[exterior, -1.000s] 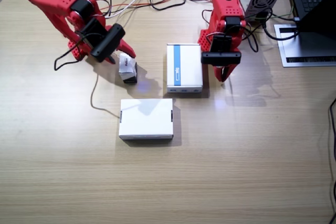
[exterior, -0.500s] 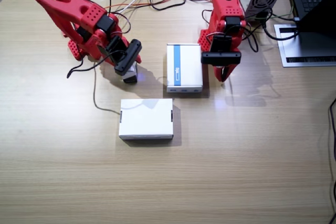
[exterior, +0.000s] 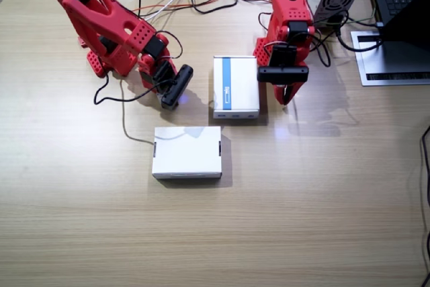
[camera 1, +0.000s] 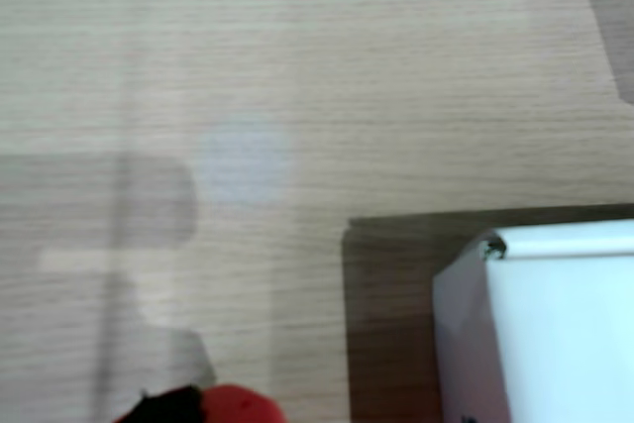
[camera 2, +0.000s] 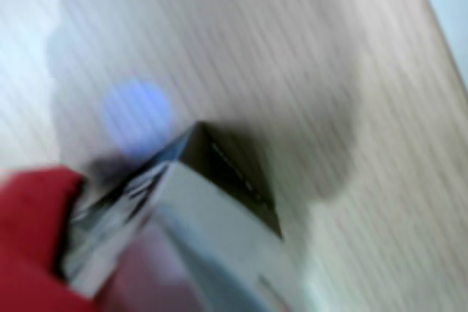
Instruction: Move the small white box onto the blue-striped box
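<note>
Down at the table (exterior: pixel 302 220), the right gripper (exterior: pixel 172 96) is covering the small box, which is hidden under it in the fixed view. In a wrist view the small box (camera 2: pixel 183 217) is showing blurred and close: a pale top face, a dark side with faint print, and a printed end pressing against a red finger (camera 2: pixel 33 231) at the lower left. Contact on that one side is visible, but I cannot tell whether the jaws are closed around the box. The right arm (exterior: pixel 107 25) is reaching out from its base toward the striped box (exterior: pixel 236 87), with the gripper sitting near that box's left edge and apart from it.

The striped box is lying flat, white with one broad blue band along its top. The left gripper (exterior: pixel 285 92) is hanging just beside its right edge, pointing down; how far its jaws are parted cannot be told. Its wrist view is showing a white box corner (camera 1: pixel 555 324), bare wood and a red and black piece at the bottom edge. A plain white box (exterior: pixel 187 152) is lying below the striped box, toward the near side.
</note>
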`<state>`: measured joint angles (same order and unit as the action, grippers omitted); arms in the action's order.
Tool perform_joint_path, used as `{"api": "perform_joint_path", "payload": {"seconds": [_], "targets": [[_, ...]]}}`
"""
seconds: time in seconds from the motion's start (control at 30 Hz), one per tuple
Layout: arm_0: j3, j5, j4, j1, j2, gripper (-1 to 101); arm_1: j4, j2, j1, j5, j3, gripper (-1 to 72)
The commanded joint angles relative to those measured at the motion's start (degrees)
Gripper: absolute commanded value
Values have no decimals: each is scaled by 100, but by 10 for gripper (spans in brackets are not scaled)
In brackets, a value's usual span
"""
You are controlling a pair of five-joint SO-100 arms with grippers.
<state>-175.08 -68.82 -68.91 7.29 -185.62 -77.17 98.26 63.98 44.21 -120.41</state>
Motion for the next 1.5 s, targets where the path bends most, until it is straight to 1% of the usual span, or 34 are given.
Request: {"api": "perform_joint_path", "payload": {"seconds": [0.0, 0.03, 0.07, 0.2, 0.33, 0.43, 0.5, 0.67, 0.83, 0.93, 1.0, 1.1, 1.17, 1.27, 1.4, 1.47], "targets": [[97, -202, 53, -9, -105, 0, -448, 79, -123, -97, 369, 207], [97, -202, 53, -9, -105, 0, -562, 79, -123, -88, 439, 179], [97, -202, 53, -9, -105, 0, -721, 79, -114, -79, 554, 168], [97, -202, 53, -26, -105, 0, -1397, 308, -70, -70, 1072, 163], [97, -202, 53, -35, -105, 0, -2268, 1037, -70, -53, 1916, 170], [97, -193, 53, -35, -105, 0, -2725, 1301, -264, 105, 2663, 180], [97, -193, 53, -35, -105, 0, -2751, 1266, -536, 211, 3076, 197], [97, -193, 53, -44, -105, 0, -2549, 598, -1178, 571, 3955, 223], [97, -211, 53, -53, -105, 0, -2232, -844, -1819, 879, 4966, 231], [97, -229, 53, -62, -105, 0, -2232, -1942, -2039, 932, 6021, 236], [97, -229, 53, -62, -105, 0, -2417, -2742, -2065, 958, 6899, 244], [97, -237, 53, -79, -105, 0, -2953, -4052, -2039, 923, 8728, 244], [97, -255, 53, -97, -105, 0, -2971, -4465, -1942, 914, 9272, 256], [97, -264, 53, -105, -105, 0, -2979, -4632, -1758, 905, 9668, 275], [97, -290, 53, -123, -105, 0, -2988, -4676, -1529, 1011, 9492, 303], [97, -308, 53, -141, -105, 0, -2988, -4693, -1494, 1020, 9483, 331]]}}
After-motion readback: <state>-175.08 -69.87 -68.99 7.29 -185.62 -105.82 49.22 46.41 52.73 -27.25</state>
